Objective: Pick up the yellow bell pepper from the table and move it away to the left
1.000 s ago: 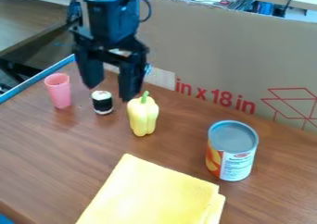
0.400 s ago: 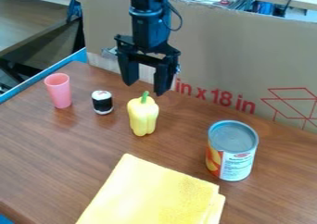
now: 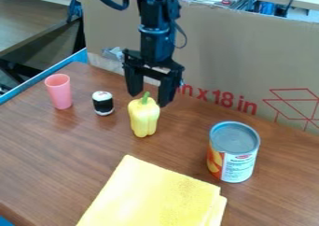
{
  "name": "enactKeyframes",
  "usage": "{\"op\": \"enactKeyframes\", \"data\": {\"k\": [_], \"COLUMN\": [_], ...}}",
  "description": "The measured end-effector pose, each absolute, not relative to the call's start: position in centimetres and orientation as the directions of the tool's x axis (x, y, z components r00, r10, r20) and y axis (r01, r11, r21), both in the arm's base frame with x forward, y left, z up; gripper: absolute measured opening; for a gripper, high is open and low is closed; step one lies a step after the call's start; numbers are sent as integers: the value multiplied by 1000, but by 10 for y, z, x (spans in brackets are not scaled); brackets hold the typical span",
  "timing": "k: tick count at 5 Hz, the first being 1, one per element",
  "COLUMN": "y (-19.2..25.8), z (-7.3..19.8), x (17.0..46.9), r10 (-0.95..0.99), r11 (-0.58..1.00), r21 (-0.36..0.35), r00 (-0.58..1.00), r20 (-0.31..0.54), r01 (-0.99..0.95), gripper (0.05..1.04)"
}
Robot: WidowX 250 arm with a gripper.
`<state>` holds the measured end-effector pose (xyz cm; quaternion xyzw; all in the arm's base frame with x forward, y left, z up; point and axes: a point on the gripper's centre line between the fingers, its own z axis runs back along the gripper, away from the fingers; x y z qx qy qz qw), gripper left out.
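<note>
One wooden table [image 3: 78, 148] sits before a cardboard panel [image 3: 230, 57], the hand [image 3: 149, 98] wide above it

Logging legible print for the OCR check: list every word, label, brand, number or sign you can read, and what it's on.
"n x 18 in": red print on the cardboard panel; its start is partly behind the gripper.
Can: label has small print, too blurred to read, brand included.
Pink cup, yellow pepper, yellow cloth: no print seen.
</note>
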<state>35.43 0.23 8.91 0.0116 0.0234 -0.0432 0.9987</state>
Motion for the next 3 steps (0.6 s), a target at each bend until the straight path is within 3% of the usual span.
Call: {"op": "enactKeyframes", "data": {"k": [2, 3], "y": [5, 5], "z": [76, 77], "x": [359, 360], "r10": [-70, -75], "r11": [997, 996], "r21": [38, 38], "r00": [995, 996], "r20": [-67, -58], "r01": [73, 77], "gripper": [945, 712]}}
